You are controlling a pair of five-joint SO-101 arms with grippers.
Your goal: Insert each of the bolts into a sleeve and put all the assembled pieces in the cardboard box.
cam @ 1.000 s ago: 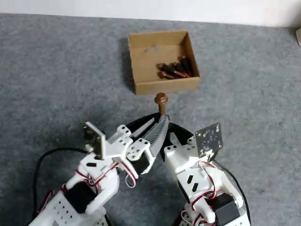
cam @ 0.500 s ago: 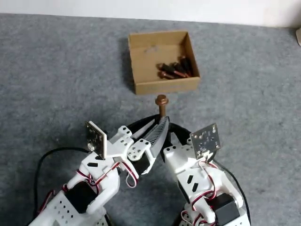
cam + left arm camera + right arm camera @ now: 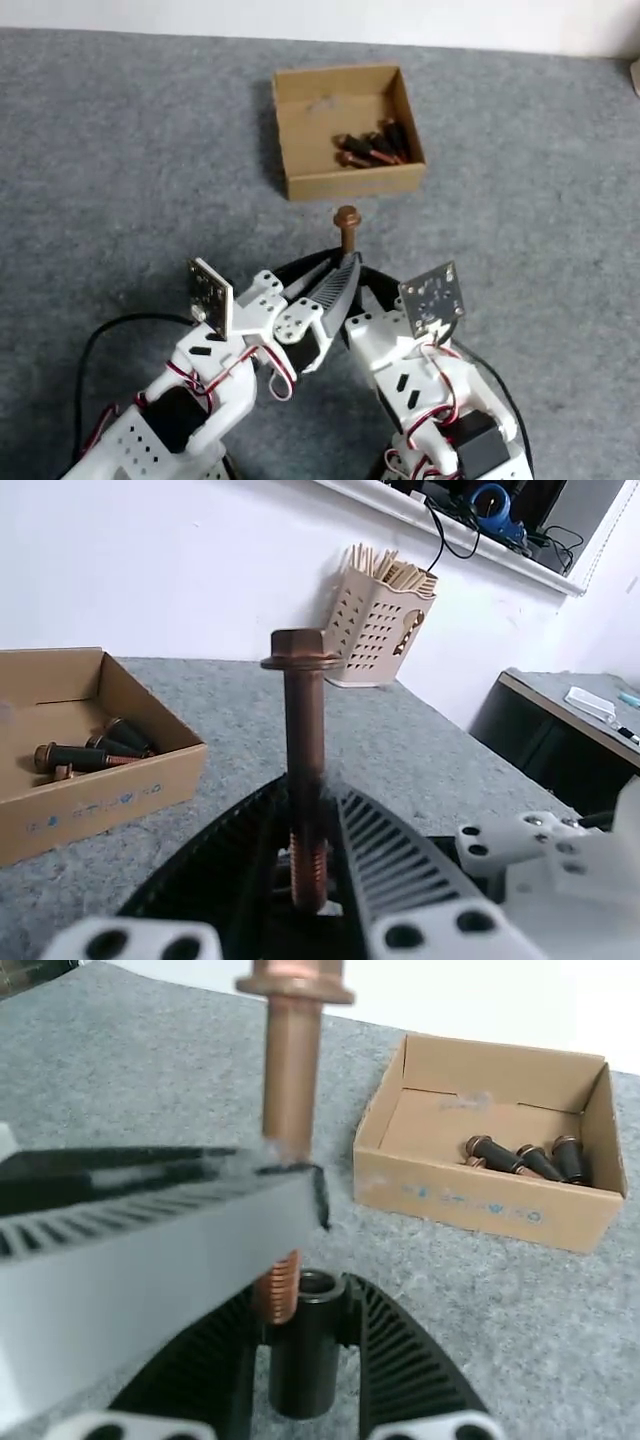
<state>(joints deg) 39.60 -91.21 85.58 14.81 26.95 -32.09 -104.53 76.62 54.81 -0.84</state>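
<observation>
Within the left claw (image 3: 312,792) — bolt (image 3: 303,730) upright, head topmost

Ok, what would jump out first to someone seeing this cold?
The copper bolt, upright and head-up in the left gripper, its threaded tip right at the mouth of the black sleeve held by the right gripper. Beyond them sits the cardboard box, with several assembled pieces clustered in one corner.
</observation>
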